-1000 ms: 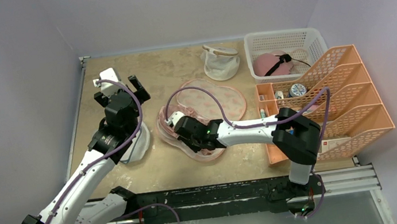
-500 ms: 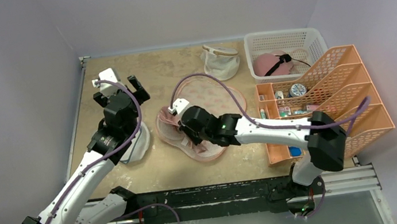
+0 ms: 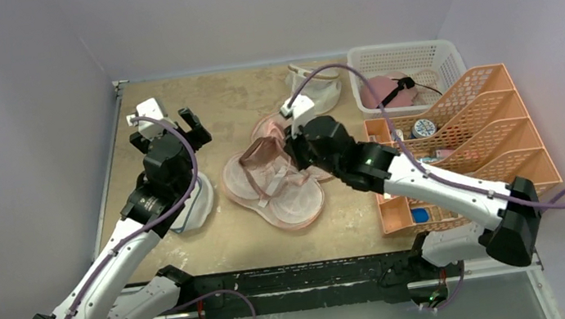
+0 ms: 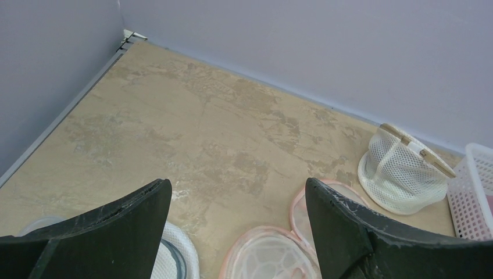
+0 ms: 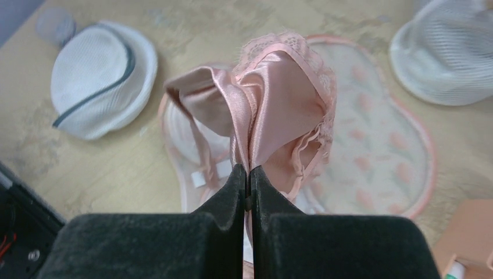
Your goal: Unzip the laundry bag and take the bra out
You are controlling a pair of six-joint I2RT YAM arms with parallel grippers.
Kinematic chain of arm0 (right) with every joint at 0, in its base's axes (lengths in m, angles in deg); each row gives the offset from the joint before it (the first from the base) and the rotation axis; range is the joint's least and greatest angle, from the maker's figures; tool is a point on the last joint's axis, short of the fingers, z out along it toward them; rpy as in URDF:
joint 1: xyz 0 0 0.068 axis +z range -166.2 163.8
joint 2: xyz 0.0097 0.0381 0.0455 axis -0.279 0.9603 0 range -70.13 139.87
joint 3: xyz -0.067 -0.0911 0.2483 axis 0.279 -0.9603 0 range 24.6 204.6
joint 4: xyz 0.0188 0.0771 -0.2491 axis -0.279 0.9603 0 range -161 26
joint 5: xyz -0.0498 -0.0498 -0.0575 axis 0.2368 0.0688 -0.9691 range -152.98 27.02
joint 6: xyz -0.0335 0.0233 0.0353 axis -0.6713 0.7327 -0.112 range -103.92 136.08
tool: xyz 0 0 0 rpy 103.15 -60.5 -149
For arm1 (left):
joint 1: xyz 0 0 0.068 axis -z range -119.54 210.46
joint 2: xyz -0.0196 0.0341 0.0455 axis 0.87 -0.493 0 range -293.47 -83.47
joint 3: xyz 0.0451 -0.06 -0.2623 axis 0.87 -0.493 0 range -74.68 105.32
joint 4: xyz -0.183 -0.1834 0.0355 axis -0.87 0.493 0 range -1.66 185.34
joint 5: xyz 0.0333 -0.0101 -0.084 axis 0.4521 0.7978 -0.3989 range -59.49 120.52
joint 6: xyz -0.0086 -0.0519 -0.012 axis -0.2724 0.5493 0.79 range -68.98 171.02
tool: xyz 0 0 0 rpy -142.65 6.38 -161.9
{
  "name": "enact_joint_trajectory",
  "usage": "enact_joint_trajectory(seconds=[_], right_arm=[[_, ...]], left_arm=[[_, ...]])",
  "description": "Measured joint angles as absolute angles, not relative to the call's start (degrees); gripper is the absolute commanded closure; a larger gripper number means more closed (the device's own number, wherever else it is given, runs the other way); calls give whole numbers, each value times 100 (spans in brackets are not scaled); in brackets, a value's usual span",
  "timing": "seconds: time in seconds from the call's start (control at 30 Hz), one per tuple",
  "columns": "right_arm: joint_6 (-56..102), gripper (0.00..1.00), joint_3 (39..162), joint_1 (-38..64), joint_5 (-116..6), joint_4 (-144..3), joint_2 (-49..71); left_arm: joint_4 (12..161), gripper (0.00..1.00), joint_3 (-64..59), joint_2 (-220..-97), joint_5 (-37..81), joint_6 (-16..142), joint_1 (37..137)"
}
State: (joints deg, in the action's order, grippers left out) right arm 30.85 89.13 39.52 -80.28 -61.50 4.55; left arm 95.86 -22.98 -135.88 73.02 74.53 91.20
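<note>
tabletop (image 3: 238, 99): tan mottled board, walled at back and sides; all else rests on it.
file rack (image 3: 499, 139): orange plastic lattice, tiered, far right, close by the right arm.
basket (image 3: 414, 55): white plastic lattice, back right corner.
laundry bag (image 3: 294, 207): flat peach fabric pouch printed with orange-red leaves, mid-table, zip undone, lying opened out; pale pink inside half nearer the arms, printed half (image 5: 378, 157) toward the back.
round white mesh pouch (image 3: 199, 207): dark trim, just left of the laundry bag.
cup-shaped white mesh pouch (image 3: 320, 93): behind the bag, near the basket.
bra (image 3: 267, 157): small dusty-pink satin, lace along one edge, hanging folded above the opened bag; thin straps trail down toward the pale half, contact with it not clear.
right gripper (image 5: 249, 171): pinched tight on a fold of the bra's fabric, over the bag's middle.
left gripper (image 4: 237, 186): jaws spread wide, nothing between them, hovering over bare board at back left.
stage, by judgement: unzipping done; removal nearly done, bra to be carried clear and set down.
risk one: trailing strap or its white tab catching on the zip edge, dragging the light bag along, nothing pinning it down.
risk two: narrow pinch on slippery satin giving way mid-carry, bra dropping back into the bag.
risk three: a swing rightward brushing the file rack or the cup-shaped pouch.
</note>
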Motion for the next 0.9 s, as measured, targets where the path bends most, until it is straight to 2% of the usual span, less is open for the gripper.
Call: enact_joint_trajectory(seconds=[0.33, 0.6, 0.9], right_arm=[[2693, 100, 9226, 2776, -8199, -6187, -46], [2418, 100, 9975, 1190, -8284, -6045, -28], [2295, 100, 11228, -716, -8341, -6049, 822]], left_arm=[[9621, 15, -2279, -13522, 7162, 7501, 9120], [9639, 15, -2259, -13520, 7022, 7579, 9120], [9659, 15, -2239, -13522, 6910, 7610, 9118]])
